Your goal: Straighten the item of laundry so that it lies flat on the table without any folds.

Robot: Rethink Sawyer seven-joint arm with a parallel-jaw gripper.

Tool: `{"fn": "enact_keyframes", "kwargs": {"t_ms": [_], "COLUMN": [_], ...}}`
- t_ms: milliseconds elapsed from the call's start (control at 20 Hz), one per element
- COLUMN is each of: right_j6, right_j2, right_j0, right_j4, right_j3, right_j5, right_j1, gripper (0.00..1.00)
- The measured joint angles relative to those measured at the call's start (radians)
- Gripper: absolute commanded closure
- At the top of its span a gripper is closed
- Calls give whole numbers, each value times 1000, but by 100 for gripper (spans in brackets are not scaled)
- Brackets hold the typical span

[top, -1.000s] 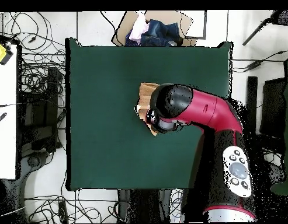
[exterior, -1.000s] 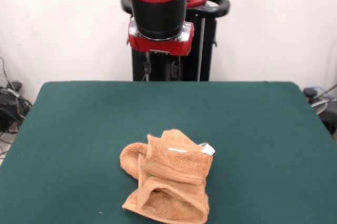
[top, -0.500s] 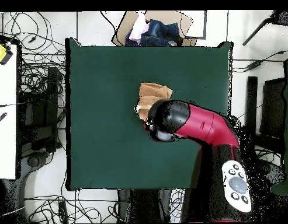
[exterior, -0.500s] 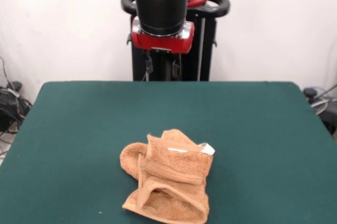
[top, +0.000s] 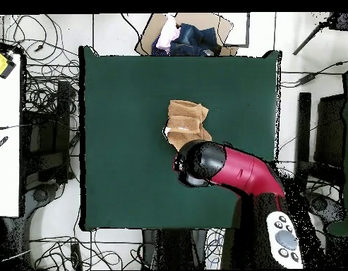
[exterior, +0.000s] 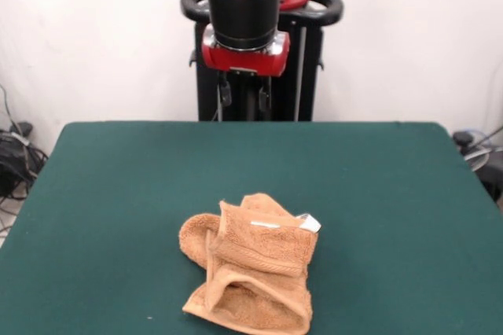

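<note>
We see the towel (exterior: 251,268) lying bunched and doubled over itself near the middle of the surface (exterior: 94,193), untouched, while our pincer (exterior: 242,93) hangs high and well apart, empty, its fingers spread, likely clearing the view to pick a fold

We see a plain white wall (exterior: 94,36) behind the table (exterior: 118,170). From overhead, the pale floor (top: 120,32) around the table is strewn with black cables (top: 46,92), a white bench (top: 7,141) stands beside them, and an open cardboard box (top: 187,35) of clothes sits just beyond the table's far edge.
</note>
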Motion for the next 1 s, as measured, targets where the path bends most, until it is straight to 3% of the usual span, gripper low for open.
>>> {"fn": "enact_keyframes", "kwargs": {"t_ms": [450, 1000], "right_j6": [0, 0], "right_j2": [0, 1], "right_j0": [2, 23], "right_j4": [-1, -2], "right_j3": [-94, -398], "right_j5": [27, 248], "right_j1": [85, 254], "gripper": [0, 0]}}
